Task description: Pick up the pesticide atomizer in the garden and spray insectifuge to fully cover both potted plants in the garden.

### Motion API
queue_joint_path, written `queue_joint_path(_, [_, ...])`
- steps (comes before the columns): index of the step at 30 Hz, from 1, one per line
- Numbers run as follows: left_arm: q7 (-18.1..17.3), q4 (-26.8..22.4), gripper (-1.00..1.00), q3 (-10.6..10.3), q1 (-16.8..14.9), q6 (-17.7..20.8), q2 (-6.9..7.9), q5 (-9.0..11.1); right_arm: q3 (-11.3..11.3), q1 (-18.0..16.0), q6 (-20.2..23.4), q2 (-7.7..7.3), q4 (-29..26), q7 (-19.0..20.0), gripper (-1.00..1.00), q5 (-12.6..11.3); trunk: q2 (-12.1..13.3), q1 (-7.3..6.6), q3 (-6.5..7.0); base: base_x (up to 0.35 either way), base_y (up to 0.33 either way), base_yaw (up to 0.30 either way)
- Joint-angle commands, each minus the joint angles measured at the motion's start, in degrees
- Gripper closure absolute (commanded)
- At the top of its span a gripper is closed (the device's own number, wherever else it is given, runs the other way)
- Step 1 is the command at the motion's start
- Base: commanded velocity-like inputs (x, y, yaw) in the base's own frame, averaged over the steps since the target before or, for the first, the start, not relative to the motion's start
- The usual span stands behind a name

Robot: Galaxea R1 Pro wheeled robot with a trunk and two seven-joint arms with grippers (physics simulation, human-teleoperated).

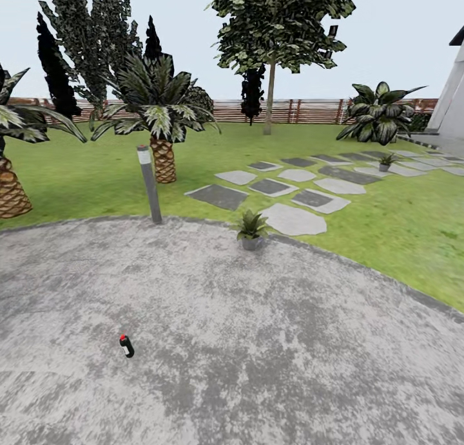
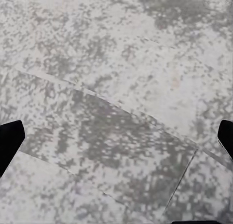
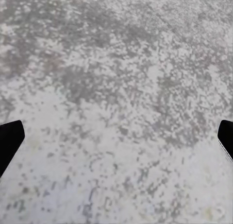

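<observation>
The pesticide atomizer (image 1: 126, 346) stands alone on the round paved patch (image 1: 270, 342), toward its near left side. To fetch it, I would steer left and approach low. 1 potted plant (image 1: 251, 229) sits at the patch's far edge; the other (image 1: 386, 161) is on the stepping stones (image 1: 293, 219), too small to read. Left end effector (image 2: 116, 136) and right end effector (image 3: 116, 136) are spread wide and empty — fingertips cropped at the frame edges.

Paved patch (image 1: 270, 342) – mottled grey and white; atomizer (image 1: 127, 346) dark with a red spot on top. Both potted plants (image 1: 251, 229) (image 1: 386, 161) green in grey pots; lawn (image 1: 399, 226) green, fence (image 1: 309, 111) brown slats, stepping stones (image 1: 293, 219) light and dark grey.
</observation>
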Motion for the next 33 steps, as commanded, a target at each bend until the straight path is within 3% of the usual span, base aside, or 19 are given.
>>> queue_joint_path(1, [-0.4, 0.0, -1.00, 0.2, 0.0, -0.1, 0.00, 0.1, 0.0, 0.0, -0.2, 0.00, 0.1, -0.2, -1.00, 0.0, 0.0, 0.02, -0.05, 0.337, 0.000, 0.000])
queue_joint_path(33, [-0.4, 0.1, -1.00, 0.2, 0.0, -0.1, 0.01, 0.1, 0.0, 0.0, -0.2, 0.09, 0.0, -0.1, -1.00, 0.0, 0.0, 0.02, -0.05, 0.337, 0.000, 0.044])
